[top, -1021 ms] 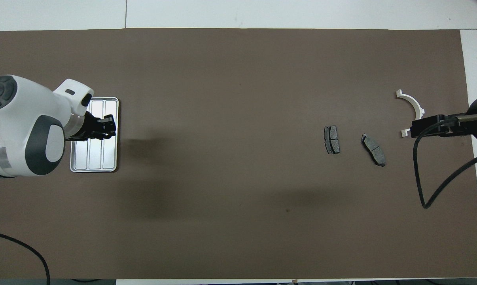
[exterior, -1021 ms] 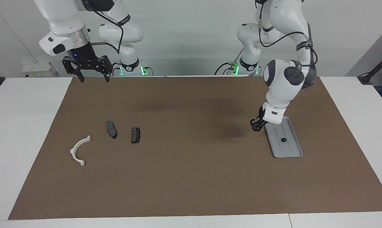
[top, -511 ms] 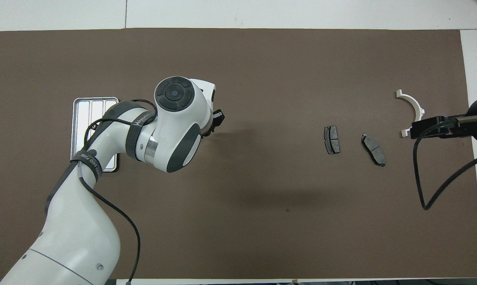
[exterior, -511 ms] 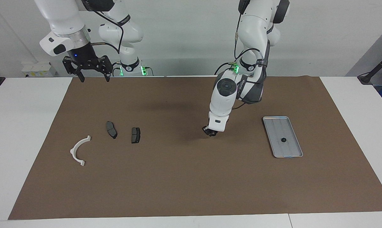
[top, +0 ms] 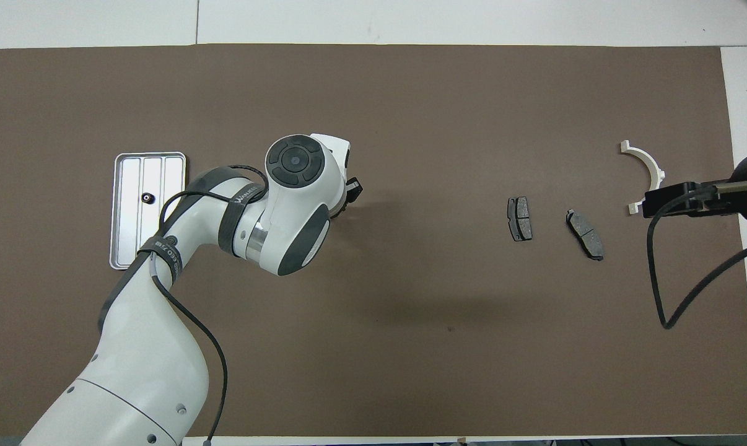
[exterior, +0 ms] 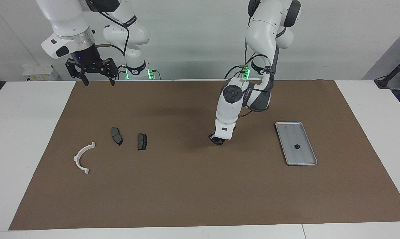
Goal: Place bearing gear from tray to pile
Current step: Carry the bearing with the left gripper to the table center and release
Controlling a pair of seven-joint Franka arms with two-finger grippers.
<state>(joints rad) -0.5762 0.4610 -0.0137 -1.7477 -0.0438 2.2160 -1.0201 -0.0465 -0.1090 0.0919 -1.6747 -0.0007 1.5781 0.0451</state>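
The silver tray (exterior: 305, 158) (top: 163, 244) lies toward the left arm's end of the brown mat. A small black bearing gear (exterior: 296, 146) (top: 145, 197) rests on it. The pile is toward the right arm's end: a white arc (exterior: 83, 157) (top: 645, 170) and two dark pads (exterior: 116, 135) (exterior: 142, 141). My left gripper (exterior: 217, 140) (top: 350, 189) hangs low over the mat's middle, between tray and pile, fingertips drawn together. Whether anything sits between them is hidden. My right gripper (exterior: 99, 81) (top: 671, 199) waits open, raised over the mat's edge by the robots.
The brown mat (exterior: 200, 192) covers most of the white table. In the overhead view the left arm's elbow and forearm span the mat between the tray and its middle. A black cable (top: 664, 297) loops from the right arm.
The left gripper has left the tray and swung toward the pile, now over the mat's middle. The gear on the tray has not moved. The right arm stayed still.
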